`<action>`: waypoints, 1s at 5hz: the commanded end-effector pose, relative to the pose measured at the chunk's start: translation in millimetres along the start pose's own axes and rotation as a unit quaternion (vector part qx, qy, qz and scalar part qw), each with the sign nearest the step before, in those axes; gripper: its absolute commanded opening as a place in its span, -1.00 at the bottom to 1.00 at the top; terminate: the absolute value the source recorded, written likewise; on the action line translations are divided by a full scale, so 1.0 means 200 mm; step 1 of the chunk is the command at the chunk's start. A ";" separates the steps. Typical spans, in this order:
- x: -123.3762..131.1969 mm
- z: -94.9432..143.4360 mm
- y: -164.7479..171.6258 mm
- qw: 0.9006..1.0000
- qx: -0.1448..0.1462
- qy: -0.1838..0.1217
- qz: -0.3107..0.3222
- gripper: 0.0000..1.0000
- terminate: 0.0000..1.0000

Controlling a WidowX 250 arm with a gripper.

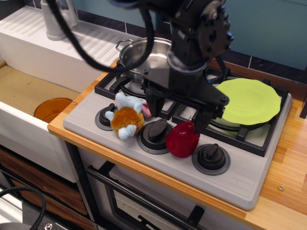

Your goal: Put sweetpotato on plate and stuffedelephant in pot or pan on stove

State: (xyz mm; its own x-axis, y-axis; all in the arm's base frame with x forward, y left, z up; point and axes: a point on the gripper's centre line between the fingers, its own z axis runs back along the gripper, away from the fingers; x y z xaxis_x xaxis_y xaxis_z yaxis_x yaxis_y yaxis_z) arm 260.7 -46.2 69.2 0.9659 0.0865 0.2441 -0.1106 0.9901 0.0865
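Note:
The dark-red sweetpotato [182,142] lies on the stove's [240,179] front panel between two knobs. My black gripper [176,117] hangs open just above and behind it, one finger [202,120] near its top right and the other finger [153,106] far to the left. The stuffedelephant [126,116], orange-brown with a pale blue head, rests on the left knobs. The lime-green plate [249,101] sits on the right rear burner. The steel pot [144,60] stands on the left rear burner, partly hidden by my arm.
An orange bowl [53,109] lies in the sink at left. A grey faucet [55,19] stands on the white drainboard at the back left. Wooden counter runs along the stove's front and right edges.

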 end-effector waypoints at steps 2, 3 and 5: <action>0.02 -0.08 -0.07 1.000 -0.013 -0.022 0.010 1.00 -1.00; 0.02 -0.09 -0.08 1.000 -0.014 -0.022 0.011 1.00 -1.00; 0.01 -0.12 -0.11 1.000 -0.015 -0.020 0.018 1.00 -1.00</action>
State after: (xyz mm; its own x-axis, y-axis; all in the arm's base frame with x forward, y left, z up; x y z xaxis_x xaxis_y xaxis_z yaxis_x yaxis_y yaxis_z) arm 266.4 -62.3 40.0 0.9560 0.1257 0.2650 -0.1448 0.9880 0.0541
